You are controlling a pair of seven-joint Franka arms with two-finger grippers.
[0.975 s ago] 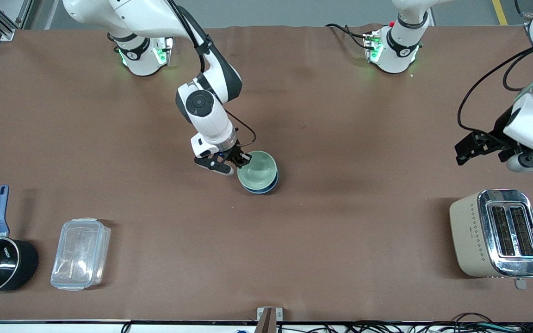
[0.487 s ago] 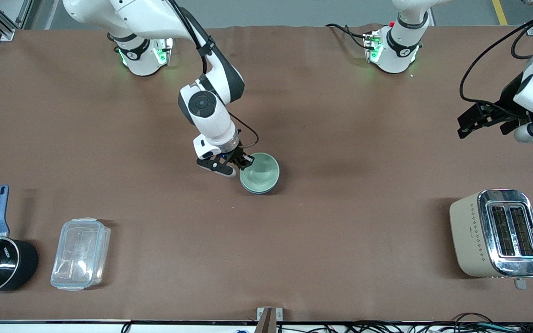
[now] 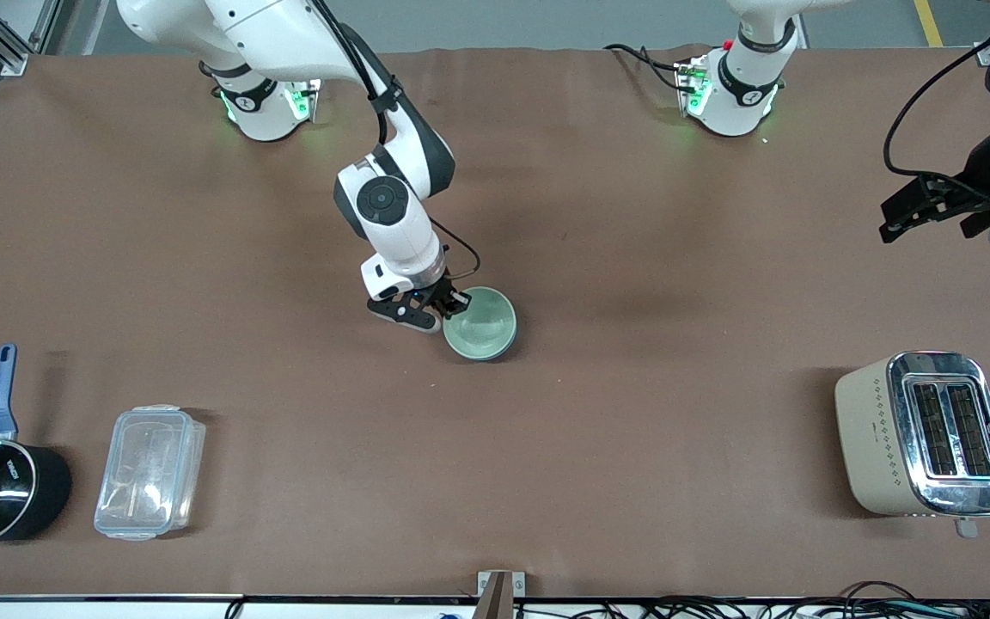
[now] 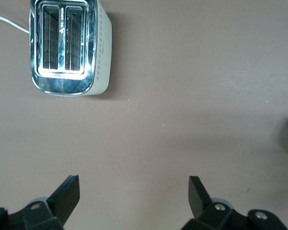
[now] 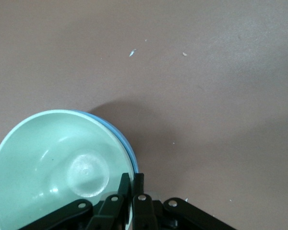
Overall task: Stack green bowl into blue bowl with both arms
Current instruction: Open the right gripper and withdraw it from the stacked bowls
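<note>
R gripper (image 3: 446, 305) w/ fingers clamped on green bowl (image 3: 479, 324) rim; bowl sat nested in blue bowl (image 5: 129, 151), mid-counter, directly under R wrist. L gripper (image 4: 134, 194), fingers apart, waited over counter near toaster (image 3: 925, 432).

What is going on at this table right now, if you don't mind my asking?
The right gripper is pinching the rim of the green bowl, which sits nested in the blue bowl mid-table. The left gripper hangs open, holding nothing, over the left arm's end of the table, off to one side of the toaster.
</note>
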